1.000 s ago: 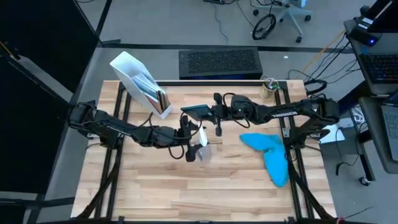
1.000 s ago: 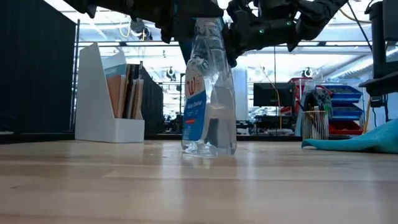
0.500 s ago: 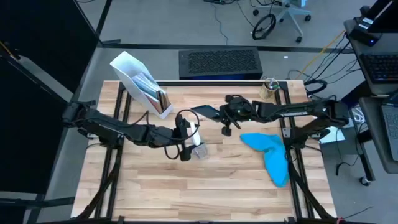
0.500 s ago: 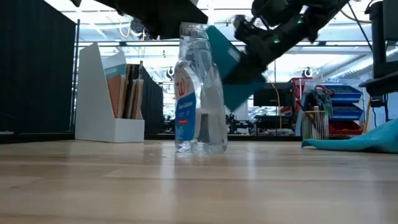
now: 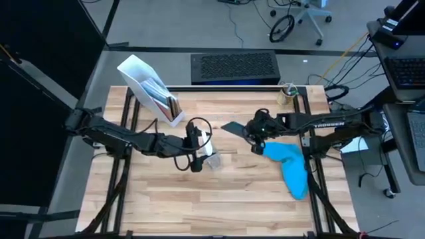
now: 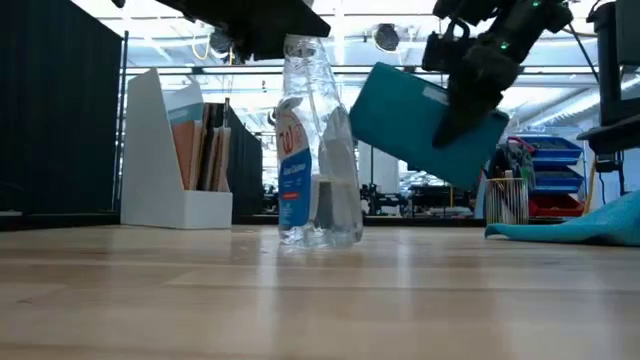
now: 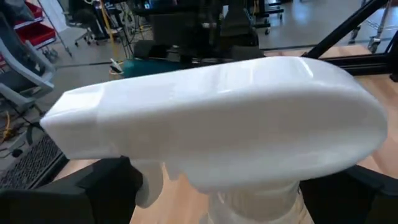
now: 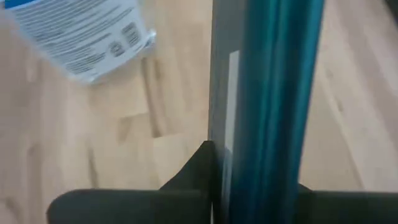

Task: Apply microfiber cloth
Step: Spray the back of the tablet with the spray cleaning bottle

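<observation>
1. Right claw (image 5: 255,131) is clamped on the tablet (image 6: 425,122), held tilted above the tabletop (image 5: 199,199).
2. Left claw (image 5: 199,147) grips the spray bottle (image 6: 312,140) at its top.
3. Microfiber cloth (image 5: 289,161) lies just beside the right claw — untouched.
4. Step, I judge: pre-wipe; next needs tablet & cloth brought together.

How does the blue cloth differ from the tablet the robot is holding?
The microfiber cloth lies rumpled and irregular on the table, while the tablet is flat and rigid, held tilted in the air by the right gripper. The cloth is bright sky blue; the tablet looks dark from above and teal from the low view. Nothing grips the cloth. Only the cloth sits on the table's right side.
</observation>
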Motion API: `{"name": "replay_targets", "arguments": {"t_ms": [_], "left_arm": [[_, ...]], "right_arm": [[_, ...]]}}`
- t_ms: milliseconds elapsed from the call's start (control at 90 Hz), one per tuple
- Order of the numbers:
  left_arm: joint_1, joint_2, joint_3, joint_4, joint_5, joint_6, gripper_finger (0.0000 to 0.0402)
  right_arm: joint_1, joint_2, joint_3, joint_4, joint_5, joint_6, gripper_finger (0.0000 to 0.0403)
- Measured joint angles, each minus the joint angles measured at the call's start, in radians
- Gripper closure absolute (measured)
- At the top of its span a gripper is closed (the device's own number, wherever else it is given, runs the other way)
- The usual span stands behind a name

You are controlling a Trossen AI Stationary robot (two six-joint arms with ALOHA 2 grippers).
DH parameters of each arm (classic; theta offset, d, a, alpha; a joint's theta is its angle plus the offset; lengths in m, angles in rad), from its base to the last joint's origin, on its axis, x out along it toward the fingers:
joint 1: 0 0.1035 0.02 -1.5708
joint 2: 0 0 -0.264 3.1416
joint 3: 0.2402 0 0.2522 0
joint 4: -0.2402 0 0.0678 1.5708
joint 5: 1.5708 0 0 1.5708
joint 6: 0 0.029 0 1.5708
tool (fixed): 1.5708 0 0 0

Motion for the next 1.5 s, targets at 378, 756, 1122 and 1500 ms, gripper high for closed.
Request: {"name": "replay_targets", "arguments": {"t_ms": [378,756,1122,1500], "left_arm": [[0.006,0.000,0.000,-0.002,0.002,-0.080,0.0047],[0.027,-0.001,0.003,-0.046,-0.017,-0.112,0.0044],[0.039,-0.007,0.003,-0.077,-0.038,-0.080,0.0014],[-0.015,-0.153,-0.002,-0.111,-0.044,-0.077,0.0015]], "right_arm": [[0.076,0.000,0.000,-0.019,0.081,0.046,0.0392],[0.079,0.000,0.000,-0.042,0.084,0.119,0.0391],[0.064,0.001,-0.001,0.077,0.129,0.021,0.0390],[0.094,0.001,-0.001,0.051,0.122,0.045,0.0390]]}}
